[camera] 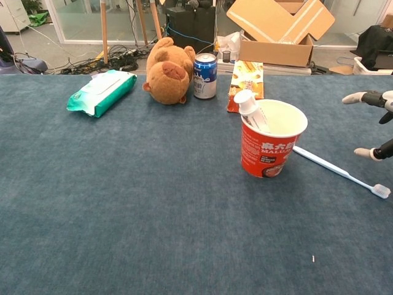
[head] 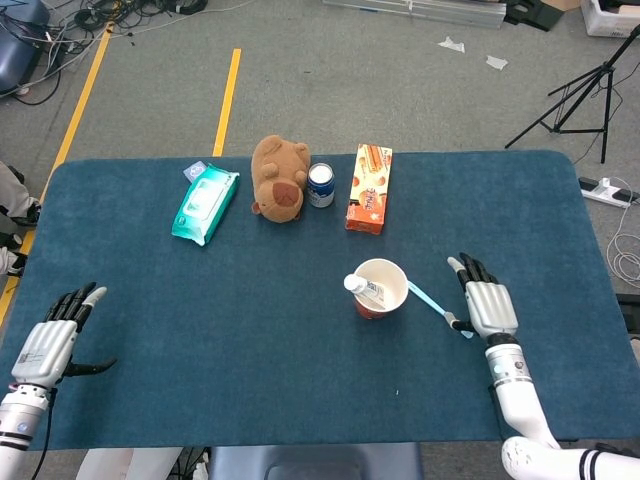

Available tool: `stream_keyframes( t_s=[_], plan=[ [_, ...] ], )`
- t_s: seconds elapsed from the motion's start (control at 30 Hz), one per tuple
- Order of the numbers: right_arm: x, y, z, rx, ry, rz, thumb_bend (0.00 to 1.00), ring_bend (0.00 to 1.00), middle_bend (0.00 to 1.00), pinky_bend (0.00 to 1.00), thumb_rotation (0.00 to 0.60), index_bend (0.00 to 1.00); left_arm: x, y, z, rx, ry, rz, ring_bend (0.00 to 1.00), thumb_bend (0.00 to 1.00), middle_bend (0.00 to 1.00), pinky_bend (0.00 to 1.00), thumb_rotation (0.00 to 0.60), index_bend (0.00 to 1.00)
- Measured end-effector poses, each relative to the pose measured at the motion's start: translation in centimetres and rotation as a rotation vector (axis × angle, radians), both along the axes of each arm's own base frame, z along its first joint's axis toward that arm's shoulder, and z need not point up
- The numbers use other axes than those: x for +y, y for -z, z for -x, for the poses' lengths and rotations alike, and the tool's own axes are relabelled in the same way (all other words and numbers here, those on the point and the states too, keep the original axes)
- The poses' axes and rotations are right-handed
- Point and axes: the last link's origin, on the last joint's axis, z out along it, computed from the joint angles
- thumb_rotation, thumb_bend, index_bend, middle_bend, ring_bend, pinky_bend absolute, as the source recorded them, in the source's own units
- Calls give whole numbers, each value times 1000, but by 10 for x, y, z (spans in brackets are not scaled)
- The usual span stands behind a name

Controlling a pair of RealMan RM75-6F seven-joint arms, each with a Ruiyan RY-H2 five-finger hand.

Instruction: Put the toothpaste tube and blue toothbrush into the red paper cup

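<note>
Beside the red paper cup [camera: 272, 140], blue toothbrush [camera: 336, 170], right hand [head: 489, 304] spread

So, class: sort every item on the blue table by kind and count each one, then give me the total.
Cups: 1, the red paper cup
Tooth care: 2, toothpaste tube and toothbrush
Soft toys: 1, brown bear
Drink cans: 1
Snack boxes: 1
Wipes packs: 1
Total: 7
</note>
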Motion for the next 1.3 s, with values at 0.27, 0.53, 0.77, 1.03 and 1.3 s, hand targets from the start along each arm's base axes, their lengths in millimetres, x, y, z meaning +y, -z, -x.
stream_keyframes(
  t_s=[0.27,0.53,0.77,1.03,1.3],
  plan=[
    [-4,10,10,19,29,-7,175,0,0,220,600,60,-1,0,1,-3,-4,0,0,0,0,0,600,0],
    [-11,22,16,27,55,-21,175,0,0,220,600,58,-1,1,3,-5,-8,0,0,0,0,0,600,0],
    [-15,35,16,25,64,-39,175,0,0,220,600,55,-1,0,4,-7,-11,-1,0,0,0,0,600,0],
    [-20,47,15,29,69,-53,175,0,0,220,600,55,-2,0,6,-11,-16,-2,0,0,0,0,600,0],
    [-21,52,13,38,67,-62,175,0,0,219,600,55,-3,-1,7,-14,-17,-3,0,0,0,0,600,0]
  ],
)
